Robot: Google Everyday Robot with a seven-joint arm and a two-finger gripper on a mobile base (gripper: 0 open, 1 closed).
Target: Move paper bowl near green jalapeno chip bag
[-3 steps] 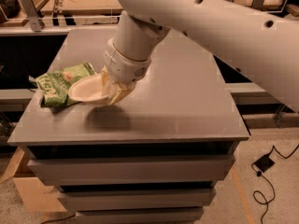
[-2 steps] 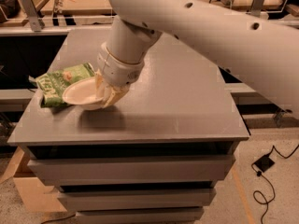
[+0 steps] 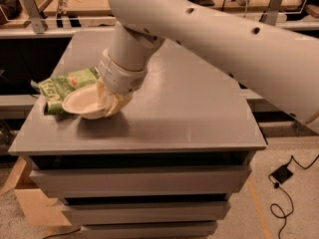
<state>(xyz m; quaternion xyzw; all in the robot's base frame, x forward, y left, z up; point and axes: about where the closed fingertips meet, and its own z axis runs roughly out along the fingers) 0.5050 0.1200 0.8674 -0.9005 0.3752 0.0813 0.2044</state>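
Beside green jalapeno chip bag (image 3: 64,86), pincer (image 3: 110,104) gripping paper bowl (image 3: 81,102)

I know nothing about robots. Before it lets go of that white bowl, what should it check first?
1. Pincer clamped on the right rim of the paper bowl: ok.
2. Bowl close to the green jalapeno chip bag: ok, its rim overlaps the bag's edge in this view.
3. Bowl resting on the table: cannot tell; a shadow lies under it.
4. Bowl's opening faces up: ok.
5. Bowl inside the tabletop's edges: ok, though the bag's corner sticks out past the left edge.
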